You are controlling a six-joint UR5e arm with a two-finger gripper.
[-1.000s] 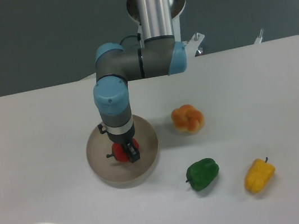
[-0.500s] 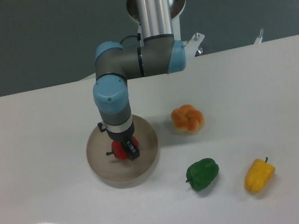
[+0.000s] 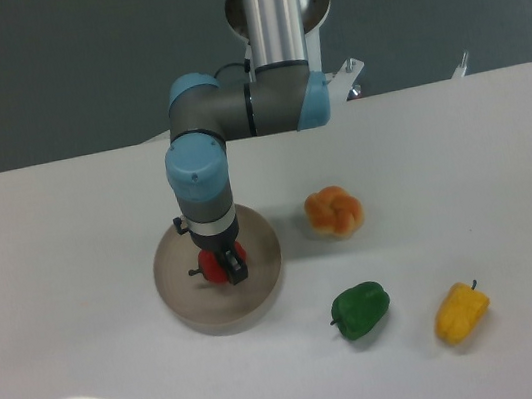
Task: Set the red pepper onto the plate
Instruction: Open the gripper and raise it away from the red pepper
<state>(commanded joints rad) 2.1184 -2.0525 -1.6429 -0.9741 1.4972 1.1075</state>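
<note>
Clearly your gripper (image 3: pixel 224 267) is clamped across the red pepper (image 3: pixel 218 266) over the plate (image 3: pixel 257 236); it looks light, glossy, slippery, so grip its broad middle.

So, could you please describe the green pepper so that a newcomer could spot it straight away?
Start at the round flat beige-grey plate under the robot arm, then look right and toward the table's near edge. There lies the small glossy green bell pepper, between that plate and the yellow pepper; it is the only green thing there.
</note>
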